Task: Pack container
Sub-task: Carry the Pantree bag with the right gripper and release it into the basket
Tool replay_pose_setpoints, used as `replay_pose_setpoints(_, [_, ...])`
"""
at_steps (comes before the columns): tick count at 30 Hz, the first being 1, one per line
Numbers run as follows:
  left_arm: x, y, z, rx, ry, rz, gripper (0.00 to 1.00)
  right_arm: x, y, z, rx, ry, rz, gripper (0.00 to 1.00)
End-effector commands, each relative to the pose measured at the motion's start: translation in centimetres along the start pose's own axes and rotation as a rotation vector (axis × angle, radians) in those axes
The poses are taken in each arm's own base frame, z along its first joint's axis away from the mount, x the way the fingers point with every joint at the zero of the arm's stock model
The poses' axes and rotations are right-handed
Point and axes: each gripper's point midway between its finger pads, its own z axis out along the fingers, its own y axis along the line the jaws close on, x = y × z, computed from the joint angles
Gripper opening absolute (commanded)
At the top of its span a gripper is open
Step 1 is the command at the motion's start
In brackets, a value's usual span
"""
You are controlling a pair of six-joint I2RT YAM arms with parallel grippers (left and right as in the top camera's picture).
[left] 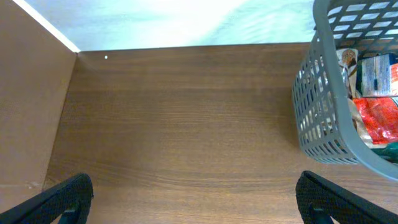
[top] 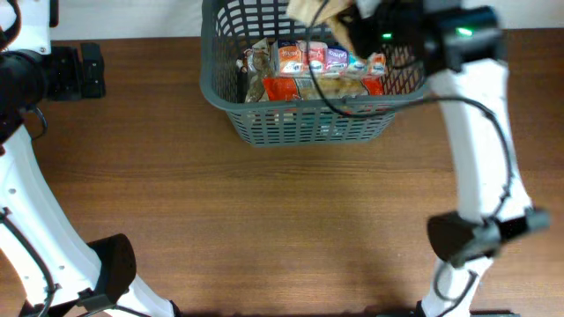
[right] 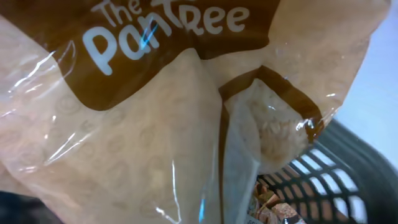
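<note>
Right wrist view: packet [right: 155, 137], light and crushable, suits an edge-seal pinch; right gripper [top: 351, 26] clamps it above container [top: 291, 129], left gripper [left: 194, 186] spread.

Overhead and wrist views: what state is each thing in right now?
container, upright on the table, partly filled.
snack packets, lying inside the container.
Pantree bag, held aloft over the container.
right gripper, shut on the Pantree bag.
left gripper, open and empty.

My left gripper [left: 196, 198] stands wide open over the wooden table [left: 180, 124]. At the right I see the container [left: 318, 118]. Colourful snack packets [left: 380, 121] lie inside it.
</note>
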Motion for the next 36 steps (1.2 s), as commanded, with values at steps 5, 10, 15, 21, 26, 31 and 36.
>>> replay_pose_setpoints(5, [0.0,0.1,-0.6,-0.002,-0.012,-0.015,0.99,5.2,-0.8,7.8,-0.031,0.138,-0.016,0.06])
replay_pose_setpoints(10, [0.0,0.1,-0.6,-0.002,-0.012,-0.015,0.99,7.1,-0.5,9.4,-0.053,0.189,0.038,0.33])
replay_pose_setpoints(15, [0.0,0.1,-0.6,-0.002,-0.012,-0.015,0.99,5.2,-1.8,6.3,0.049,0.164,0.103,0.58])
replay_pose_setpoints(21, [0.0,0.1,-0.6,-0.002,-0.012,-0.015,0.99,0.4,-6.2,-5.9,0.364,0.043,0.210,0.67])
replay_pose_setpoints(26, [0.0,0.1,-0.6,-0.002,-0.012,-0.015,0.99,5.1,-11.3,-16.0,0.558,0.111,0.333,0.67])
replay_pose_setpoints(31, [0.0,0.1,-0.6,-0.002,-0.012,-0.015,0.99,13.5,-15.1,-21.2,0.663,0.288,0.507,0.67])
replay_pose_setpoints(36, [0.0,0.1,-0.6,-0.002,-0.012,-0.015,0.99,18.5,-18.7,-26.3,0.789,0.324,0.632,0.68])
